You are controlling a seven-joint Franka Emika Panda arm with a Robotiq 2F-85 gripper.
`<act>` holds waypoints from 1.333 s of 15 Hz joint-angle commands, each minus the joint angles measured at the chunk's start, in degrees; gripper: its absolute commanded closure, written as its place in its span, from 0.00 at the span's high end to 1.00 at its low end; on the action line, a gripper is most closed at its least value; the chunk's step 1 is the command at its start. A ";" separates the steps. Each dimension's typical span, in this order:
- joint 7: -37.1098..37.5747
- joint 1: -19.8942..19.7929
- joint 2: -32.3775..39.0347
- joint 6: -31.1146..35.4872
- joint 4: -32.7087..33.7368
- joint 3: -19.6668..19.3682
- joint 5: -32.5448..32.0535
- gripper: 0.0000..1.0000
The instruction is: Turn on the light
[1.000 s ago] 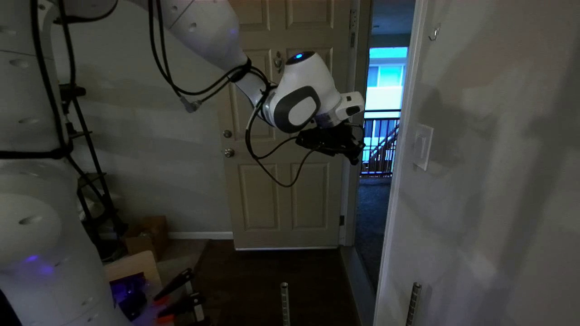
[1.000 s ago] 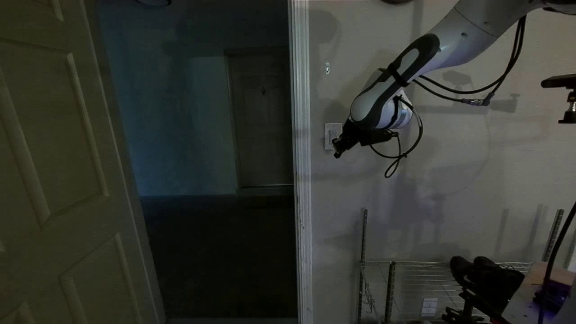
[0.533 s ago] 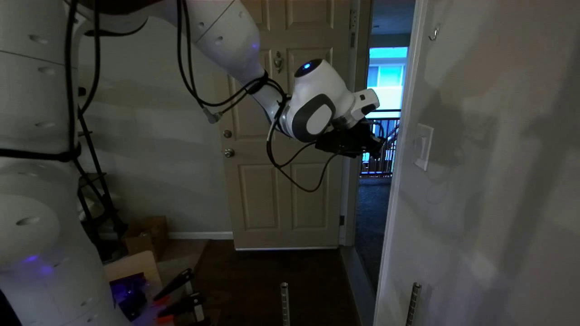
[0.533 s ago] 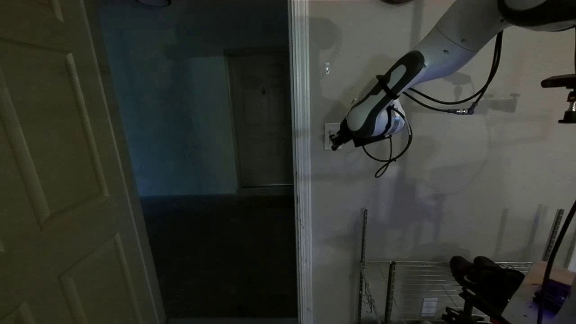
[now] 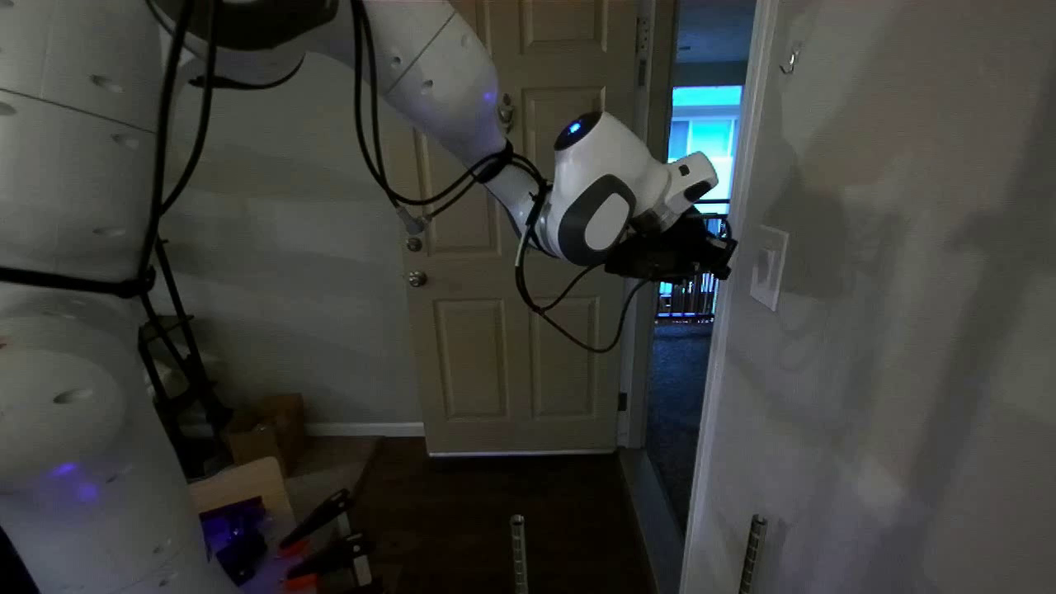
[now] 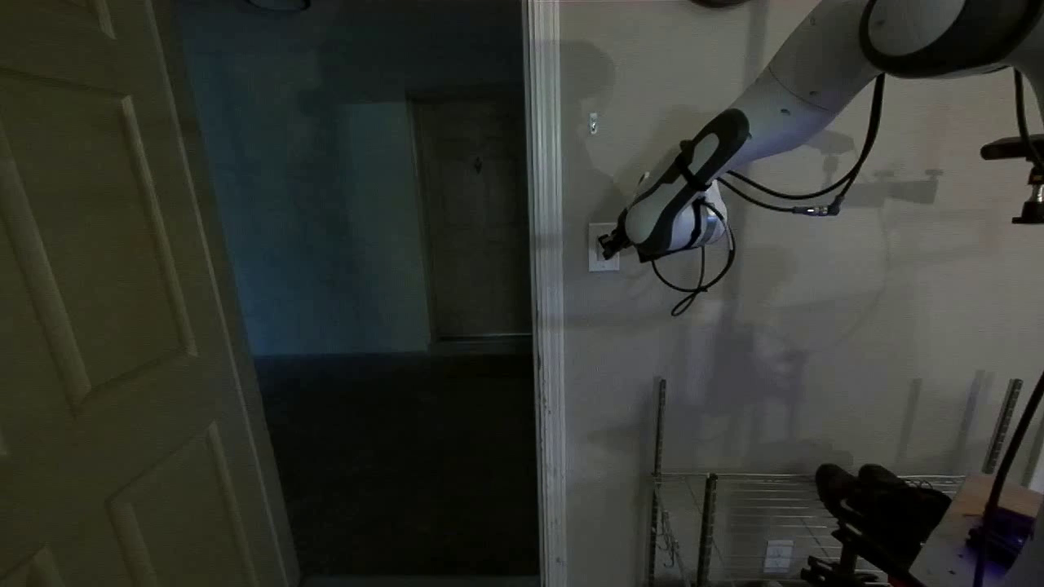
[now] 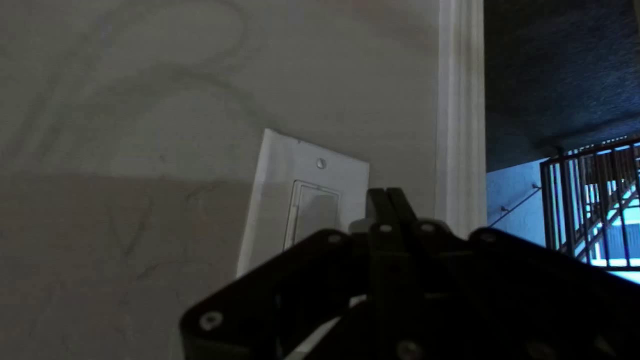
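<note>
The light's switch is a pale upright wall plate (image 5: 770, 268) with a flat rocker. In an exterior view the plate (image 6: 604, 266) is partly covered by my gripper (image 6: 605, 246). In the wrist view the plate (image 7: 280, 167) stands tilted left of centre, its lower part hidden behind the gripper linkage. My gripper (image 7: 386, 191) is shut and empty; its fingertips appear at the plate's right edge, right of the rocker (image 7: 316, 212). In an exterior view the gripper (image 5: 728, 260) is level with the plate, with a gap between them. No lamp is in view.
A white door frame (image 5: 711, 429) stands beside the plate, with an open doorway next to it. A panelled cream door (image 5: 528, 363) is behind the arm. Below are wire shelf posts (image 6: 706, 530), a shelf with dark shoes (image 6: 889, 505), and a wall hook (image 5: 790, 59) above.
The arm has moved toward the wall and the switch plate, and the gripper has risen slightly. In an exterior view the fingertips now overlap the plate. The plate has not visibly changed.
</note>
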 commanded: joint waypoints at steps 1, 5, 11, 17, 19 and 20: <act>1.82 3.79 2.12 3.44 1.90 -4.20 1.24 0.03; 2.26 9.26 4.30 5.81 3.66 -10.76 3.22 0.03; 2.43 17.55 8.55 5.55 6.35 -20.26 6.83 0.04; 4.01 22.27 12.88 4.14 9.91 -26.57 10.49 0.03; 5.04 22.47 14.14 2.91 11.15 -27.77 11.65 0.04; 5.43 22.26 14.70 2.36 11.60 -27.97 12.05 0.03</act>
